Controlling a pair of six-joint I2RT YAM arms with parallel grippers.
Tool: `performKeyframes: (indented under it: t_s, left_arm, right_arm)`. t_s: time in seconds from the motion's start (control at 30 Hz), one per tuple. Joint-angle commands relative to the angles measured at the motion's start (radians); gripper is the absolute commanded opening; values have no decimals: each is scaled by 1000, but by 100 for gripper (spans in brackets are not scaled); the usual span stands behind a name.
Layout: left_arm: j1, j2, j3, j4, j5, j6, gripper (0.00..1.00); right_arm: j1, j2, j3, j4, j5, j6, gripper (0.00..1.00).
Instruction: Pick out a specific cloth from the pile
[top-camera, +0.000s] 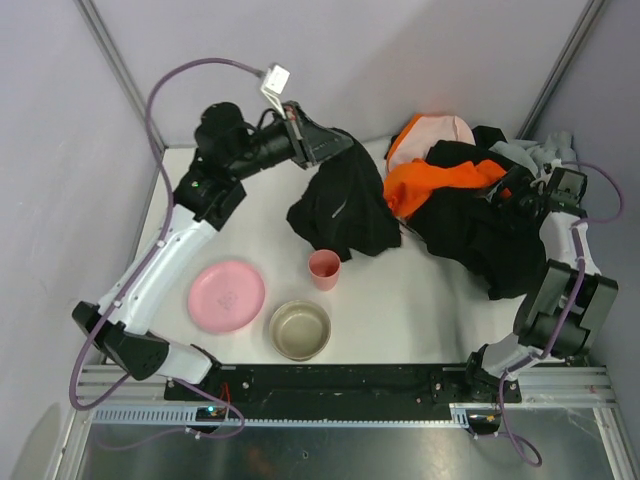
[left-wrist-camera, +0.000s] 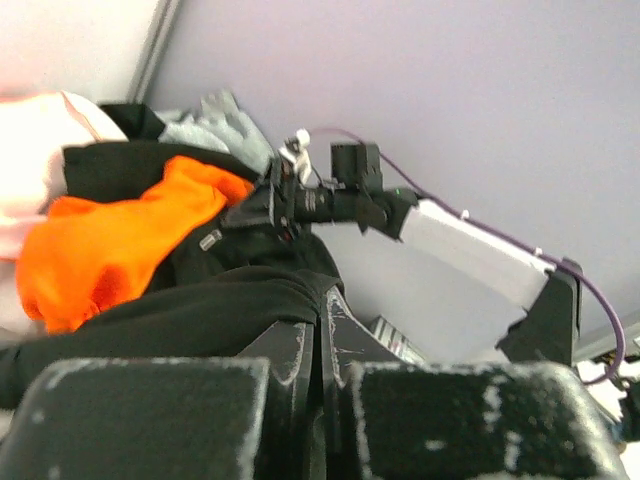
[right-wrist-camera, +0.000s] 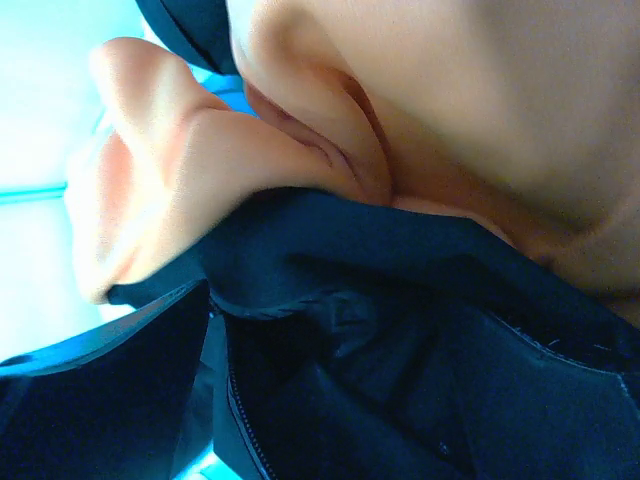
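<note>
Top view: the left pincer (top-camera: 333, 150) is clamped on the cloth (top-camera: 345, 212), which trails onto the tabletop (top-camera: 430, 300) just beside the pile (top-camera: 465, 205). The right pincer (top-camera: 512, 192) is in the pile, and it is open. One plate (top-camera: 226, 295), one cup (top-camera: 323, 269) and one bowl (top-camera: 299, 329) are present.

Left wrist view: both fingers (left-wrist-camera: 150, 420) press a black fold, with an orange garment (left-wrist-camera: 110, 245) beyond.

Right wrist view: only pale pink and dark fabric, close up.
</note>
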Motion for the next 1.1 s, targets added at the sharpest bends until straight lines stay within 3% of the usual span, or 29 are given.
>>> performKeyframes:
  t_s: [0.0,0.33,0.67,1.07]
  left_arm:
    - [59,-62,68,64,60,-21,1]
    - [177,-62,86,61,135,-64,1]
    - [307,-97,46,58,186,-83,1]
    - [502,-118,105,58,271,-137,1]
  right_arm:
    - [-17,-129,-81,-58,100,-32,99]
    - [-26,-379,-230,-69,133,-20,99]
    - [-26,-504,-270,-105,133,-37,99]
    - [-26,-606,-285,-140,145,-62,99]
